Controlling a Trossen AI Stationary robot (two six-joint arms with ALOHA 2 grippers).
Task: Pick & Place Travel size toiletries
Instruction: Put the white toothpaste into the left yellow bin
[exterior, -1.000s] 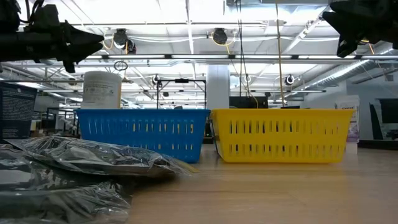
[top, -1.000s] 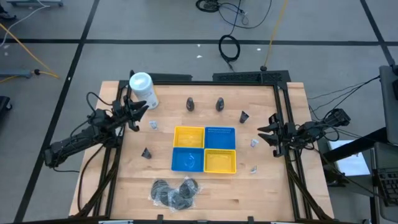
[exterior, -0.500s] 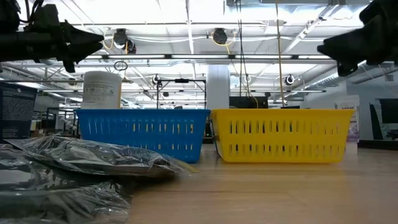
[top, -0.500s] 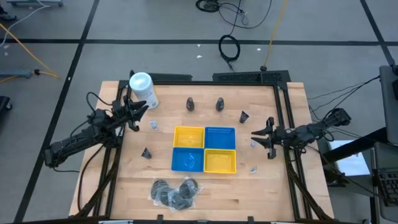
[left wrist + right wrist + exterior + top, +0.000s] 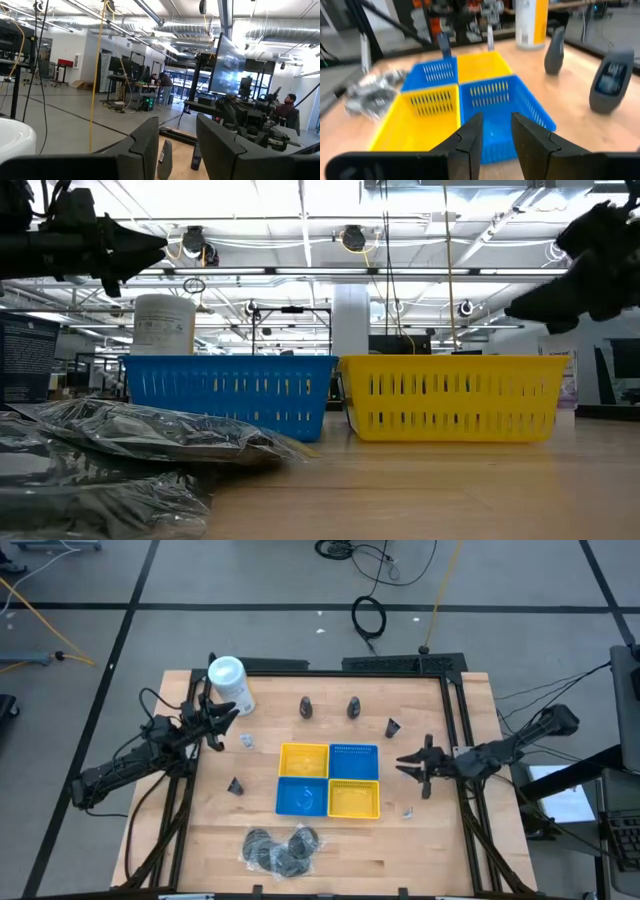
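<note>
Dark cone bottles stand upright on the table [image 5: 306, 707], [image 5: 353, 707], [image 5: 393, 727], and one sits near the left side [image 5: 235, 785]. Pale sachets lie flat [image 5: 245, 741], [image 5: 408, 810]. Wrapped dark discs [image 5: 282, 848] lie heaped at the near edge. My right gripper [image 5: 404, 762] hovers open just right of the baskets, pointing at them; its wrist view shows the blue basket [image 5: 502, 100] ahead of the open gripper [image 5: 496, 137]. My left gripper [image 5: 228, 720] waits open beside the white canister [image 5: 228, 683].
Four square baskets sit together mid-table: yellow [image 5: 303, 760], blue [image 5: 354, 762], blue [image 5: 301, 796], yellow [image 5: 354, 798]. The tall white canister stands at the far left corner. Bare wood shows near the right and near edges [image 5: 440, 850].
My right gripper has moved from the table's right edge toward the baskets and come lower, staying open. My left arm has kept still, and no item on the table has shifted.
</note>
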